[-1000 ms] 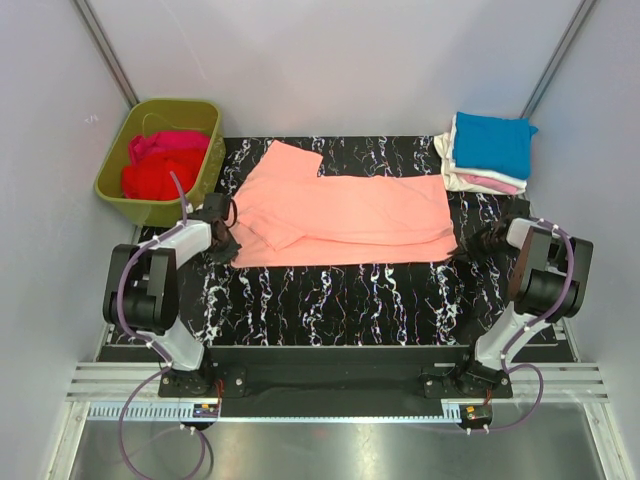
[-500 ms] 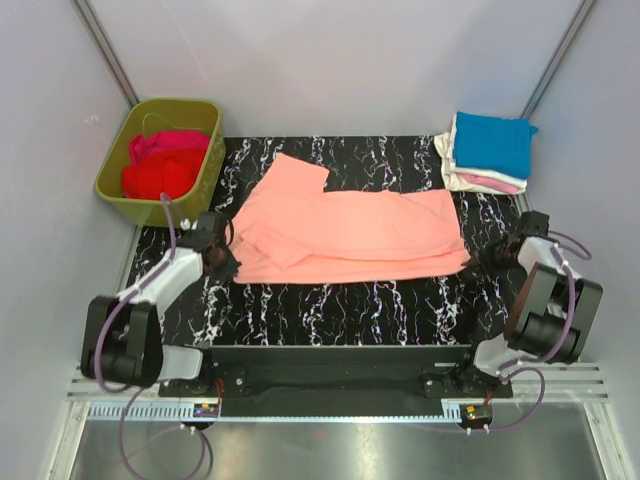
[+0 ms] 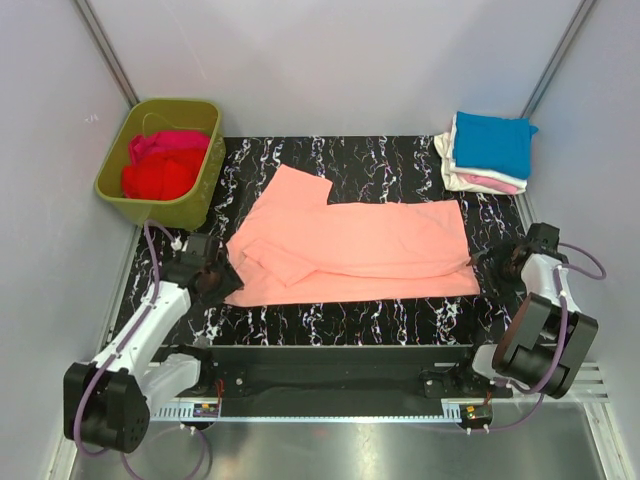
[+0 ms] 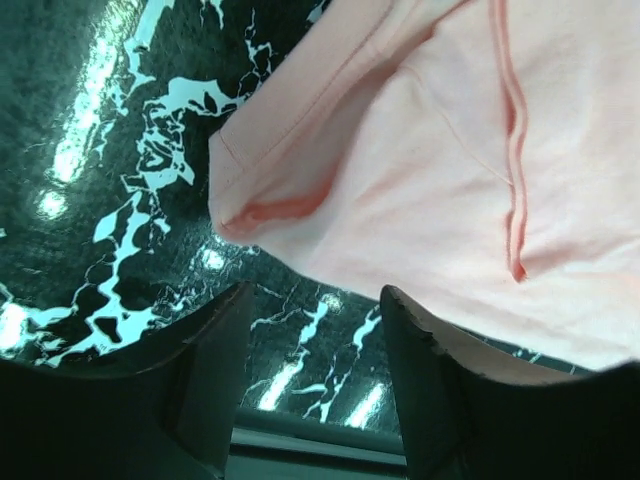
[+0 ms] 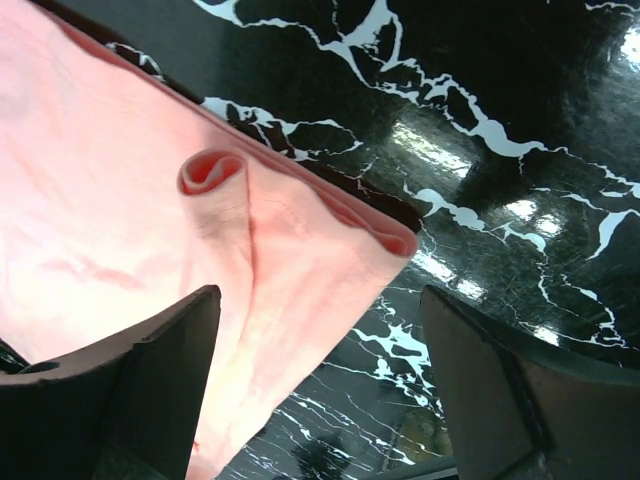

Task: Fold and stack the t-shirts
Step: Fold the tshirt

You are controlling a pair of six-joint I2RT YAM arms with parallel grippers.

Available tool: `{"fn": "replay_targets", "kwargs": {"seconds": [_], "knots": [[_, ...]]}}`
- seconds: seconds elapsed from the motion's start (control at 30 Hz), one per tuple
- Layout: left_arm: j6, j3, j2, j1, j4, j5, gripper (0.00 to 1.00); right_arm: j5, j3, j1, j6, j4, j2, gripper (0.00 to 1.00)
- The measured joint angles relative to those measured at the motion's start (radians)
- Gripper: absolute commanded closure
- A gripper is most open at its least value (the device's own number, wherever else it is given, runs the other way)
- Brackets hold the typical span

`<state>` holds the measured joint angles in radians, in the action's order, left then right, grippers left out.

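Note:
A salmon-pink t-shirt (image 3: 350,245) lies spread across the black marbled mat (image 3: 360,315), folded lengthwise, one sleeve doubled over at its left. My left gripper (image 3: 212,279) stands open just off the shirt's near-left corner (image 4: 300,190), nothing between its fingers (image 4: 215,360). My right gripper (image 3: 497,265) is open at the shirt's near-right corner (image 5: 330,260), which lies loose on the mat between the fingers (image 5: 160,390). Folded t-shirts are stacked at the back right, bright blue (image 3: 492,142) on top of pink and cream (image 3: 482,182). Red (image 3: 158,178) and magenta (image 3: 165,145) t-shirts are bundled in the tub.
An olive-green plastic tub (image 3: 205,185) stands at the back left, beside the mat. Grey walls close in the sides and back. A metal rail (image 3: 330,385) and the arm bases run along the near edge.
Both arms have drawn the shirt's near edge towards the front of the mat, then both grippers opened and let the corners go. The shirt now lies flatter and nearer.

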<state>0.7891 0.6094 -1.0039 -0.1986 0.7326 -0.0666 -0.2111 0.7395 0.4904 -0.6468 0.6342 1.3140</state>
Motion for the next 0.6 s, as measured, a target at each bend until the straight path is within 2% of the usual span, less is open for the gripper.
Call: {"fn": "replay_targets", "kwargs": {"seconds": [0.2,0.3,0.43,0.6], "knots": [[-0.018,0.106,0.025,-0.047,0.028,-0.022,0.41,-0.052,-0.018,-0.008,0.005,-0.044,-0.047,0.26],[-0.028,0.134,0.013,-0.082,0.018,-0.039,0.41,-0.08,-0.026,-0.048,-0.002,-0.07,-0.049,0.29],[-0.034,0.144,-0.034,-0.113,-0.011,-0.053,0.42,-0.088,-0.026,-0.134,-0.018,-0.108,-0.034,0.3],[-0.037,0.144,-0.109,-0.145,-0.056,-0.052,0.44,-0.085,-0.023,-0.209,-0.05,-0.16,0.067,0.31]]}}
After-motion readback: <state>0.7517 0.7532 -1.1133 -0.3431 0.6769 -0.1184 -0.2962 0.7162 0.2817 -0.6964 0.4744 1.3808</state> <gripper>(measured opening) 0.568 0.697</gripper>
